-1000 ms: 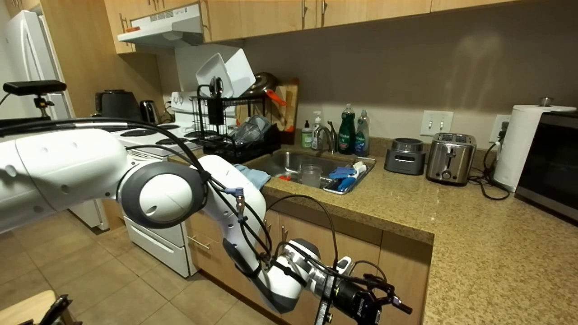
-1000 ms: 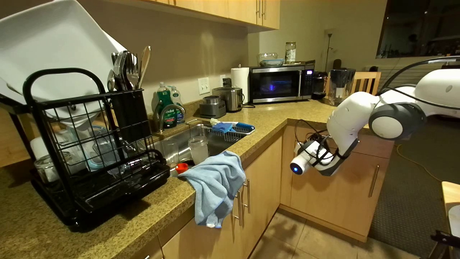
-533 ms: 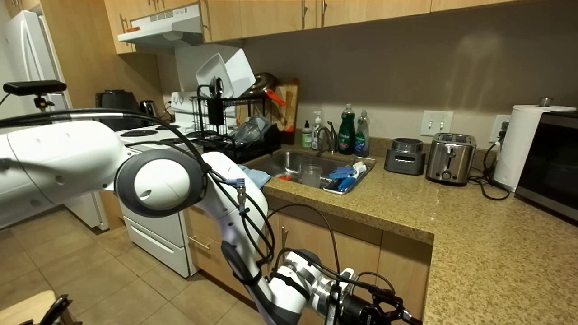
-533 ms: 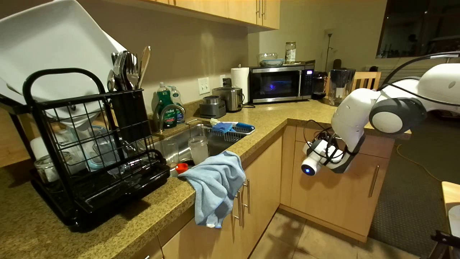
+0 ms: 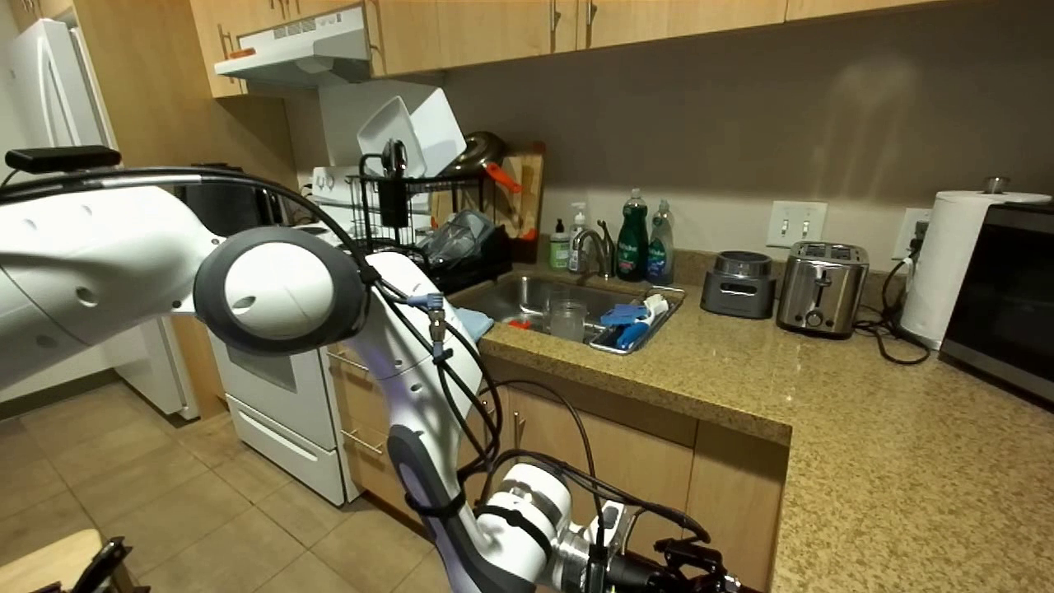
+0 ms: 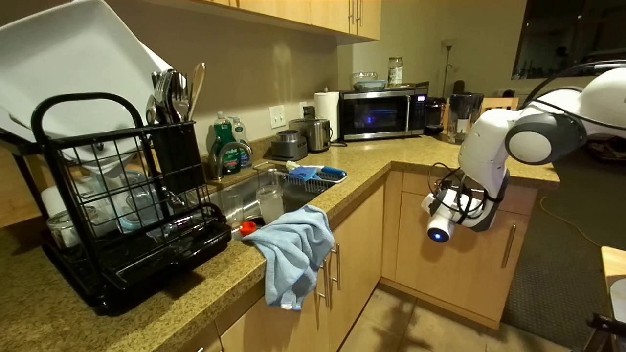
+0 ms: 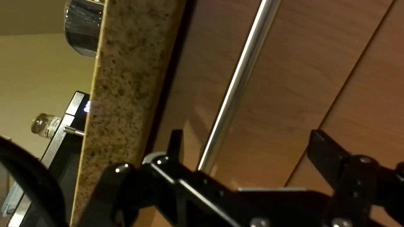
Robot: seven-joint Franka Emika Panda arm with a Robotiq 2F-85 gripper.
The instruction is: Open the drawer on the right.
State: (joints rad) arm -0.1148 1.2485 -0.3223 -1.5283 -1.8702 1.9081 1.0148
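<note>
Your gripper (image 7: 247, 142) faces the closed drawer (image 7: 284, 94), its jaws spread wide.
In the wrist view, the drawer lies just under the edge of the countertop (image 7: 129, 78), a dark seam parting it from the cabinet door (image 7: 372, 104) below. Its slim metal handle (image 7: 238, 82) slants across your view, and the lower visible stretch shows between the gripper's two fingers (image 7: 326, 154), nearer the one on the countertop side. You cannot tell from here whether either finger touches that handle. In an exterior view, your arm (image 6: 481, 154) hangs in front of the drawer, covering the middle of its light-wood front.
</note>
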